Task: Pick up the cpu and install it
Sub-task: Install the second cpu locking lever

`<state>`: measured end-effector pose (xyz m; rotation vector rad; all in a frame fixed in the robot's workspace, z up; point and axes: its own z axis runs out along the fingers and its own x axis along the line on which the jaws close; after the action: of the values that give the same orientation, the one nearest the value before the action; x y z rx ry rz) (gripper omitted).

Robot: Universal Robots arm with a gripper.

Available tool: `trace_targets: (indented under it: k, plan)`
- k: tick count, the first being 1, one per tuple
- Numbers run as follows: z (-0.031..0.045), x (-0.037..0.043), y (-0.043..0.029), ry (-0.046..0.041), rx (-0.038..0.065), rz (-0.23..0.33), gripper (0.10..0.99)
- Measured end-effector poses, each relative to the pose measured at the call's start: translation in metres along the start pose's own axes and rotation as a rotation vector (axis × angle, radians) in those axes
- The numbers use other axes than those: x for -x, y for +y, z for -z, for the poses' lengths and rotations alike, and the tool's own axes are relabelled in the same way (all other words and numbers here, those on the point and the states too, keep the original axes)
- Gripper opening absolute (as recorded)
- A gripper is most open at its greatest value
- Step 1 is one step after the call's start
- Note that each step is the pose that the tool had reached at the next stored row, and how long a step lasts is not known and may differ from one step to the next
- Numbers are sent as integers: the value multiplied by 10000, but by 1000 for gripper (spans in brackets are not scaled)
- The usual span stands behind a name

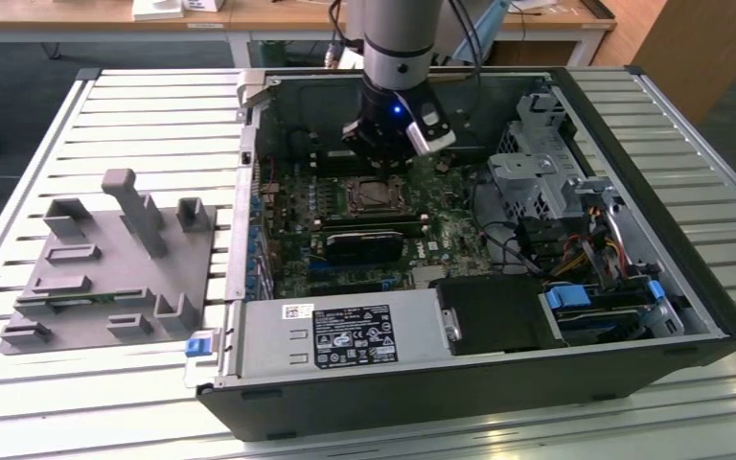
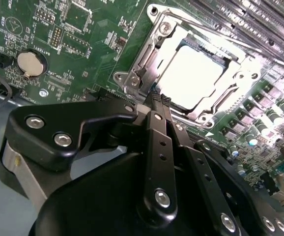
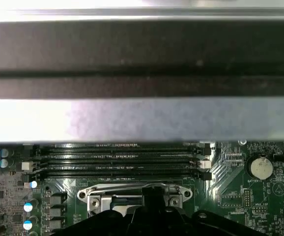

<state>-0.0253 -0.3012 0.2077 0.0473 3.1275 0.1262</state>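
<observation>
— Where is the small, flat, shiny silver-topped cpu (image 2: 193, 78)?
— It lies in the metal-rimmed socket frame (image 2: 142, 66) on the green motherboard (image 2: 83, 44), inside the open black computer case (image 1: 675, 316).
— And the black gripper (image 2: 159, 101)?
— It hangs just above the socket's edge, its fingers (image 2: 156, 142) pressed together, grasping nothing.
</observation>
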Motion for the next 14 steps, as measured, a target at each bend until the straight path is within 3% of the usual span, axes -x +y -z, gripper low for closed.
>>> trace_targets:
  k: [4,10,14]
  plan:
    - [10,0,-8,0,-1,-1,106]
    - [187,2,6,1,-4,0,106]
    - [219,3,-10,-1,-1,0,106]
